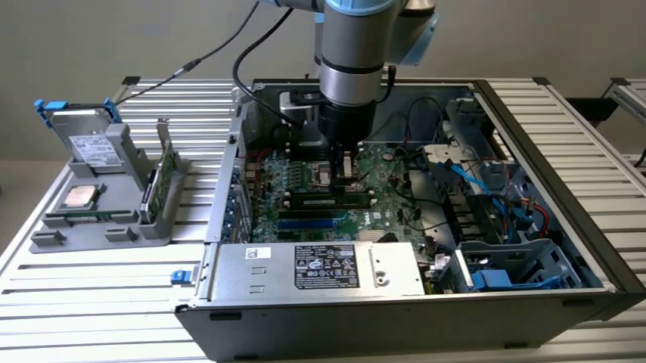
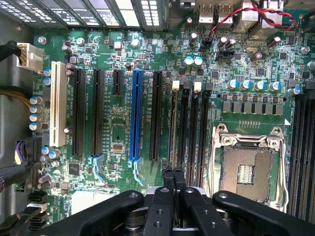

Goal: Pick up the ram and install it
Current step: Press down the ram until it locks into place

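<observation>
The gripper (image 2: pixel 173 173), its fingers pressed together, hangs low over the motherboard (image 2: pixel 123 132), fingertips just above a ram (image 2: pixel 173 125) in its slot.

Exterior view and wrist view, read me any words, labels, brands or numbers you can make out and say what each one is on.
None can be read.
Black label on the silver power supply: print too small.
White sticker beside it: blurred.
Label on the drive box: unreadable.
Motherboard markings: too small to read.
</observation>
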Robot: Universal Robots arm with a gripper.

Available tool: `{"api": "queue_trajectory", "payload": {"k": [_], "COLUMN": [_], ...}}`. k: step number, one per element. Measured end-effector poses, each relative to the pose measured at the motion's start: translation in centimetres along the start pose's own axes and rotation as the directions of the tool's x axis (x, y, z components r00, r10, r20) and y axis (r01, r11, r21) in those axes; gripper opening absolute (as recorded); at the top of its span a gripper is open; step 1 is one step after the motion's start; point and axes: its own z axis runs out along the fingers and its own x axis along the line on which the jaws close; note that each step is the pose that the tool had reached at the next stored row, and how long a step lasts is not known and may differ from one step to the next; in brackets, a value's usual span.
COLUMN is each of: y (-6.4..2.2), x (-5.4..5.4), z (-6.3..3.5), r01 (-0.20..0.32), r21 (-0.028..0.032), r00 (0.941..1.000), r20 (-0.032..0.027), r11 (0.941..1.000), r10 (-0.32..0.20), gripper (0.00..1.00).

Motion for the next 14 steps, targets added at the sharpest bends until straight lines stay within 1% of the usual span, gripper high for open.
{"api": "queue_trajectory", "payload": {"k": [9,11,14], "y": [0.0,-0.4,-1.47], "x": [0.0,0.0,0.1], "z": [0.0,-0.02,-0.05], "r01": [0.0,0.0,0.0], "r21": [0.0,-0.0001,0.0], "r00": [1.0,1.0,1.0], "r20": [0.0,-0.0003,-0.0001], "r11": [1.0,1.0,1.0], "r10": [0.0,0.0,0.0], "gripper": [0.1,0.1,0.1]}}
